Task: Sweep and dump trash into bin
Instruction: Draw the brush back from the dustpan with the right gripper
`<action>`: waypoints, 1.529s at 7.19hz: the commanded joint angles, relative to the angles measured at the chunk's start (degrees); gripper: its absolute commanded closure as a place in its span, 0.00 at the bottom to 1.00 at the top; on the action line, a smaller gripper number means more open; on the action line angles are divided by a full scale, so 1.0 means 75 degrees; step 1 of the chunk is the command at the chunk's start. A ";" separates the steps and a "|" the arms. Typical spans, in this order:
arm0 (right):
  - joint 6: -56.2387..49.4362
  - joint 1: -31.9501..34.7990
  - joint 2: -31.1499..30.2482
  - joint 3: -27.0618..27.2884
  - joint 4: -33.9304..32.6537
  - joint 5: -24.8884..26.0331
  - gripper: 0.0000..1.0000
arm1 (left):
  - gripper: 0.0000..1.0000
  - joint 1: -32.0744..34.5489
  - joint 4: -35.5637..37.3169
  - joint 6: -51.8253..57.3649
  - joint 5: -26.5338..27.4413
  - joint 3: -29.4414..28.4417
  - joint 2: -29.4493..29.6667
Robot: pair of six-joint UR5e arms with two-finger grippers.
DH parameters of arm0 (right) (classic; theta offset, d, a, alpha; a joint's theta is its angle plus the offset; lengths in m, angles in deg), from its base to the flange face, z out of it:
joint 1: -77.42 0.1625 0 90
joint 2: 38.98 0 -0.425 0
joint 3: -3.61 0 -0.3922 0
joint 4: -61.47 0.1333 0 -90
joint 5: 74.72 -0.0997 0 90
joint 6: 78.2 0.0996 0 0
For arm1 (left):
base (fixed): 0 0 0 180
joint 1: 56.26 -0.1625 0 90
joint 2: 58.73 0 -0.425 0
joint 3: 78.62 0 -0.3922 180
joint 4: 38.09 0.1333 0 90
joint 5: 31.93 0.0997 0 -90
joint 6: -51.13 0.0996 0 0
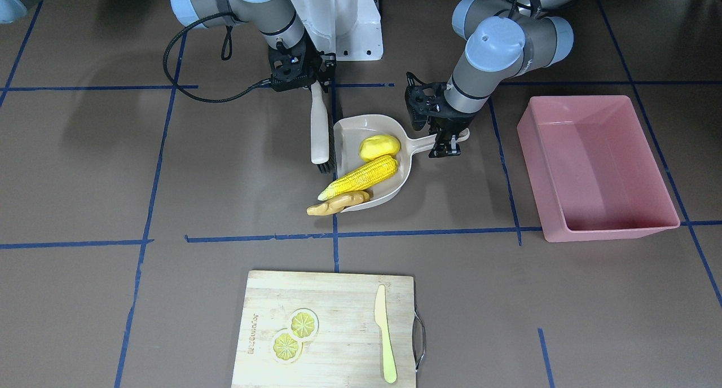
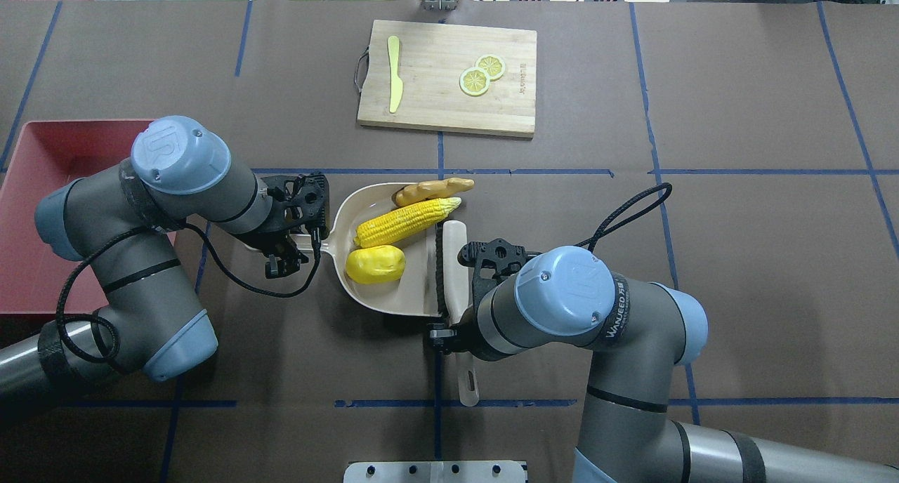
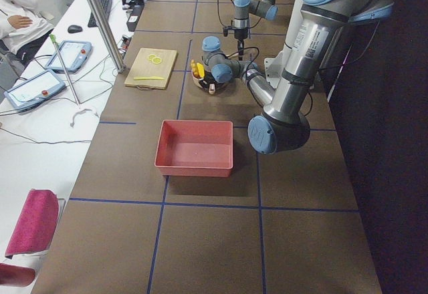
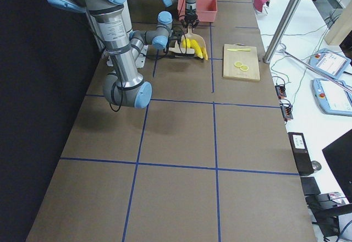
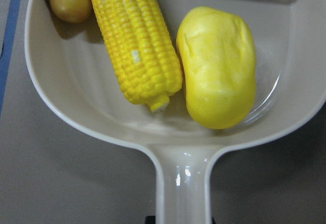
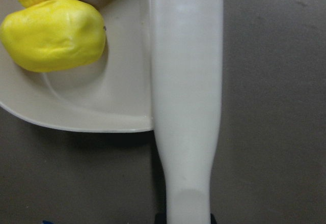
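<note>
The beige dustpan (image 1: 361, 129) lies on the table with the yellow potato (image 1: 379, 146) and the corn cob (image 1: 361, 176) in it. The tan ginger root (image 1: 337, 203) lies at its open lip, half on the table. My left gripper (image 1: 448, 142) is shut on the dustpan handle (image 5: 183, 193). My right gripper (image 1: 316, 84) is shut on the white brush (image 1: 319, 128), whose bristles stand at the pan's mouth. The pink bin (image 1: 530, 151) stands empty beyond the left arm and also shows in the overhead view (image 2: 63, 146). The overhead view shows the corn cob (image 2: 404, 222), the potato (image 2: 376, 265) and the ginger root (image 2: 434, 189).
A wooden cutting board (image 1: 330, 303) lies at the operators' side of the table with two lemon slices (image 1: 294, 334) and a pale knife (image 1: 385, 331) on it. The robot's white base (image 1: 338, 16) stands behind the brush.
</note>
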 commanded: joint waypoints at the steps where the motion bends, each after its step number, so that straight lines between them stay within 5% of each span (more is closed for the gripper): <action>1: -0.0252 0.0289 -0.0112 0.0065 -0.0481 -0.0032 1.00 | 1.00 0.0000 -0.0004 -0.0012 0.0000 0.0000 0.0000; 5: -0.1822 0.1202 -0.1190 0.0452 -0.0553 -0.0476 1.00 | 1.00 0.0035 -0.0051 0.0000 -0.0012 0.0012 -0.0035; 11: -0.2515 0.1521 -0.1590 0.0440 -0.0670 -0.0490 1.00 | 1.00 0.0094 -0.1794 -0.0270 -0.0093 -0.0023 -0.0632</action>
